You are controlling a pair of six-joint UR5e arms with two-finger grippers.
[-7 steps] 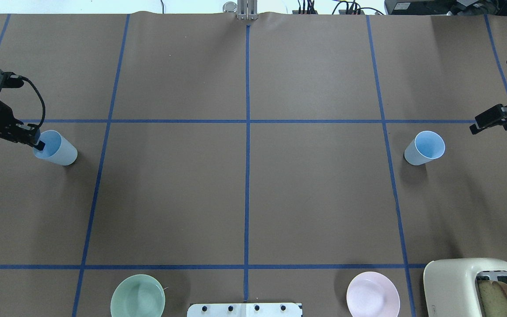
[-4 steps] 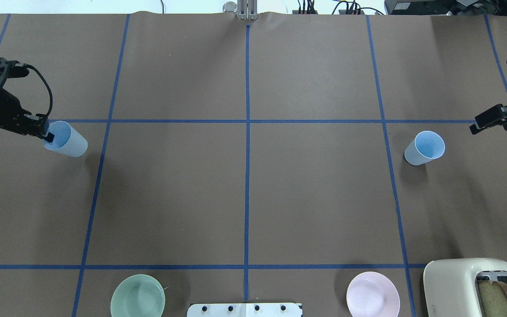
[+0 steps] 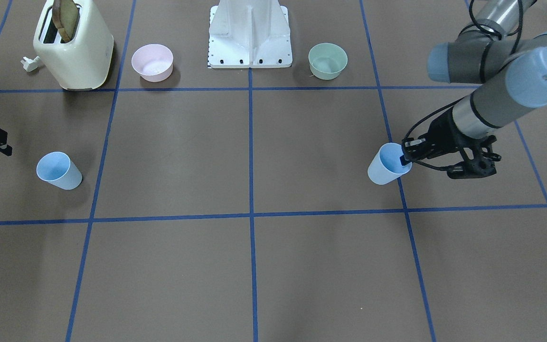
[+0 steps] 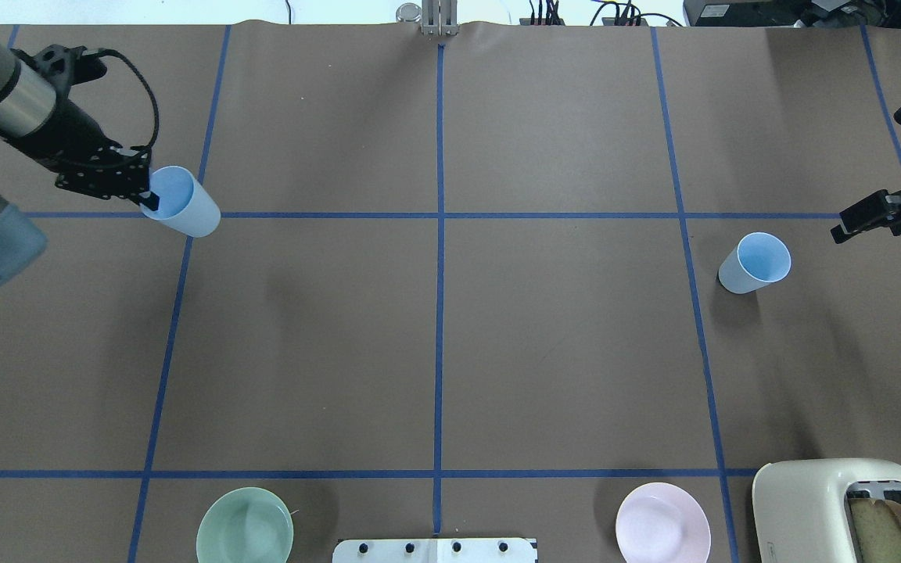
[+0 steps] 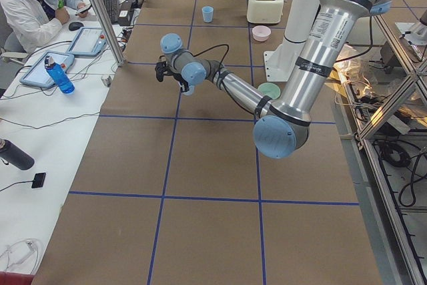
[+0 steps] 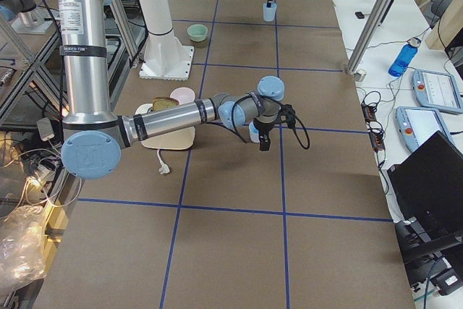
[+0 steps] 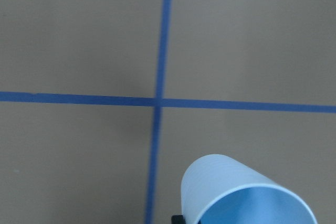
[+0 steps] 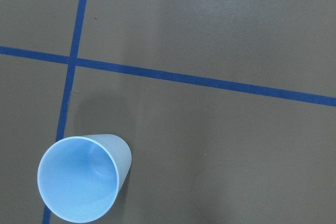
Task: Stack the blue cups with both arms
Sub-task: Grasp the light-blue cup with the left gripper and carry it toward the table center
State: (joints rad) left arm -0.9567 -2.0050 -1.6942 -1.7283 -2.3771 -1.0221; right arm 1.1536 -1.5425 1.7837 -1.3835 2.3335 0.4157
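My left gripper (image 4: 149, 199) is shut on the rim of one pale blue cup (image 4: 182, 203), one finger inside it, and holds it tilted above the table over a tape crossing. It also shows in the front view (image 3: 387, 164) and in the left wrist view (image 7: 247, 195). The other blue cup (image 4: 755, 263) stands upright at the right, and also shows in the front view (image 3: 58, 170) and the right wrist view (image 8: 81, 177). My right gripper (image 4: 851, 222) is open and empty, above and beside that cup on its outer side, apart from it.
A cream toaster (image 4: 849, 508) with bread stands at the near right. A pink bowl (image 4: 662, 522) and a mint-green bowl (image 4: 245, 525) flank the white pedestal (image 3: 249, 33). Blue tape lines grid the brown table. An operator sits at the far edge in the exterior left view.
My left arm has carried its cup toward the far side and toward the middle, from below the tape line to on it. The right gripper and right cup have stayed nearly still.
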